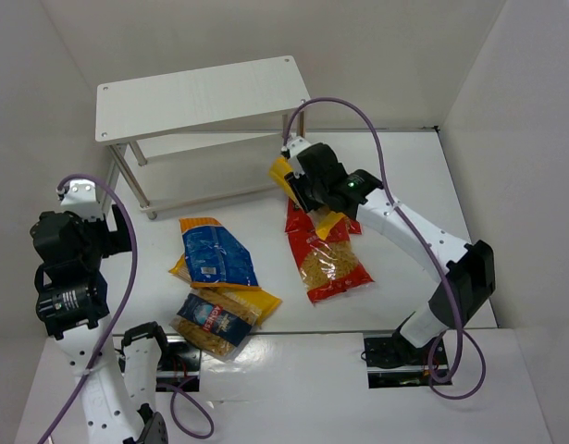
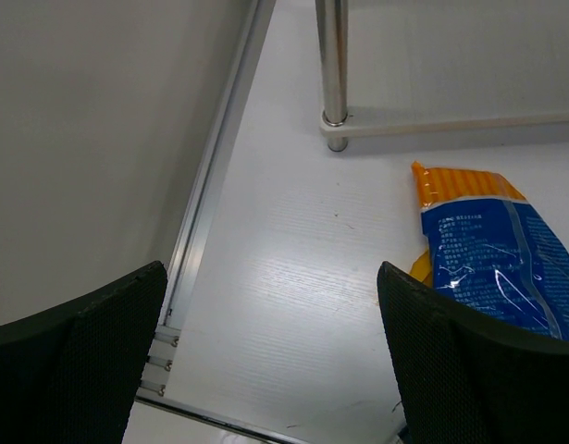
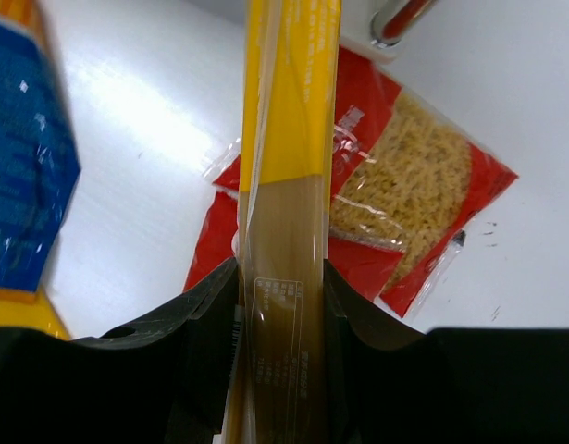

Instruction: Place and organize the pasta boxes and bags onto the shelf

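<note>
Just before the right end of the shelf (image 1: 201,92), the right claw (image 3: 279,305) pinches the long yellow spaghetti pack (image 3: 289,139) above two red bags (image 1: 330,264) on the desk (image 1: 404,176). Near the shelf's left leg (image 2: 332,65), the left claw (image 2: 275,351) hangs spread.

Plain white walls (image 1: 386,55) close in the white counter (image 1: 414,166) on the left, far and right; a metal rail (image 2: 210,185) runs along the left wall's foot
</note>
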You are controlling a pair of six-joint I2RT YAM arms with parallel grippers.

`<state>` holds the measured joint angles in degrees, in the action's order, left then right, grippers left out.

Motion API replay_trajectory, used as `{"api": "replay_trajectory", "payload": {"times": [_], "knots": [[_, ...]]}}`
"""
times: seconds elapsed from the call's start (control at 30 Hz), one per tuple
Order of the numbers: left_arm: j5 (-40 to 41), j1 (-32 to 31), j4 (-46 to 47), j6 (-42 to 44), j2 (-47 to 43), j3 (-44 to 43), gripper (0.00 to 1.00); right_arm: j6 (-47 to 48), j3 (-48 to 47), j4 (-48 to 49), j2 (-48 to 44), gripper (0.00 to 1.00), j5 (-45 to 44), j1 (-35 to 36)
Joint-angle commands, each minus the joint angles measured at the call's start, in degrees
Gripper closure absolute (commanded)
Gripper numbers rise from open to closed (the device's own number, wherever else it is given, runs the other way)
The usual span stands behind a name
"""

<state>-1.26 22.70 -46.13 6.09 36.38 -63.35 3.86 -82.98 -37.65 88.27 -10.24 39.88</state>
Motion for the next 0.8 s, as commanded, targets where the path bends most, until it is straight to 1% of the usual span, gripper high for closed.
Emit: {"api": "replay_trajectory", "payload": {"times": [0.0, 0.03, 0.2, 0.27, 0.43, 0.53, 0.63, 0.73, 0.77], "knots": [[3.1, 0.24, 2.45, 0.51, -0.43, 0.07, 0.0, -2.98, -5.53, 13.04, -0.12, 1.0, -7.59, 0.2], [3.8, 0.24, 2.97, 0.5, -0.43, 0.07, 0.0, -3.67, -6.31, 13.65, 0.41, 1.0, -9.08, 0.2], [4.86, 0.24, 2.97, 0.5, -0.43, -0.46, 0.0, -2.55, -9.74, 13.04, 1.03, 1.0, -9.1, 0.72], [5.38, 0.24, 2.97, 0.5, -0.43, -0.46, 0.0, -1.93, -9.74, 14.26, 1.03, 1.0, -10.85, 0.73], [5.39, 0.24, 2.97, -0.02, -0.43, 0.59, 0.0, -2.63, -7.2, 16.9, 2.25, 1.0, -11.38, 1.25], [5.91, 0.24, 2.97, -0.02, -0.43, 0.6, 0.0, -3.24, -7.2, 16.38, 2.87, 1.0, -12.08, 1.78], [5.91, 0.24, 2.97, -0.02, -0.43, 0.6, 0.0, -3.24, -10.53, 13.58, 2.35, 1.0, -10.07, 2.31], [5.91, 0.24, 2.97, -0.02, -0.43, 0.6, 0.0, -1.84, -13.52, 9.72, 1.2, 1.0, -5.6, 2.31], [5.91, 0.24, 2.97, -0.02, -0.43, 0.6, 0.0, -0.79, -14.22, 8.05, -0.36, 1.0, -2.71, 2.31]]}}
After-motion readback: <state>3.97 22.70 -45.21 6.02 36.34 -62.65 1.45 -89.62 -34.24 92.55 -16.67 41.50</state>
